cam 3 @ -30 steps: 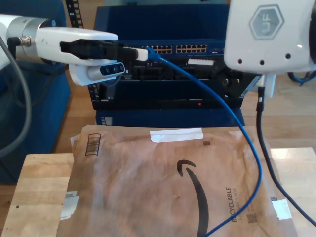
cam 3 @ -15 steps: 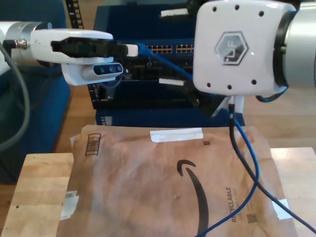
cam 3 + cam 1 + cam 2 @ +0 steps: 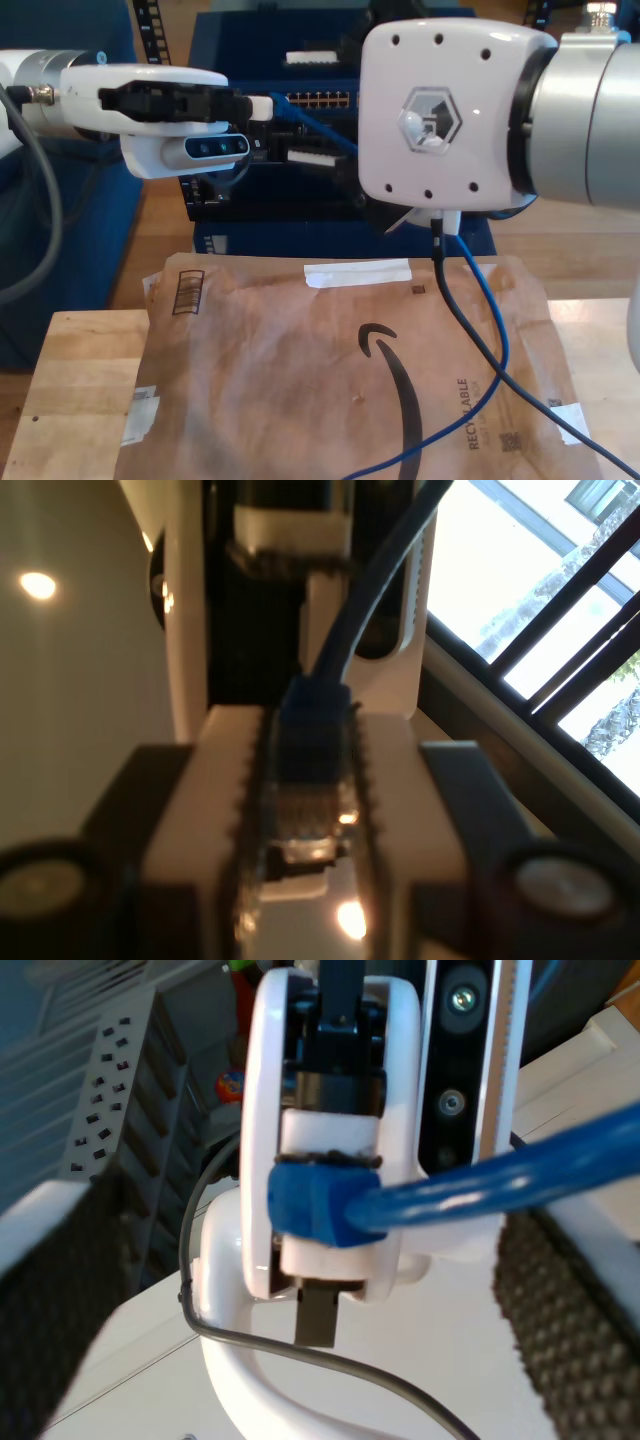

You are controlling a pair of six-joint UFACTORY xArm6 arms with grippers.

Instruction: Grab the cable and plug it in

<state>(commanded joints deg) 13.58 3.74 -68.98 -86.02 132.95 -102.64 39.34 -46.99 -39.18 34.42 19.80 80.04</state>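
Across the foreground of the exterior view, one wooden table [image 3: 70,380] carries one large brown paper mailing envelope [image 3: 330,380]. Behind it stands one dark equipment rack [image 3: 300,190] with a row of network sockets [image 3: 318,100] near its top.

Two white robot arms are raised in front of the rack. My second arm [image 3: 440,110] is the bulky one on the exterior view's right. Its dark ribbed pads [image 3: 570,1300] stand wide apart, gripping nothing. My first gripper [image 3: 262,104] reaches in from the exterior view's left, and its jaws are clamped on the plug [image 3: 310,730].

One blue cable [image 3: 480,290] runs from that plug, passes behind my second arm, and loops down over the envelope. I count one plug.

Grabbing looks done. Plugging in is left: the plug hangs in front of the sockets, and I cannot tell how close.
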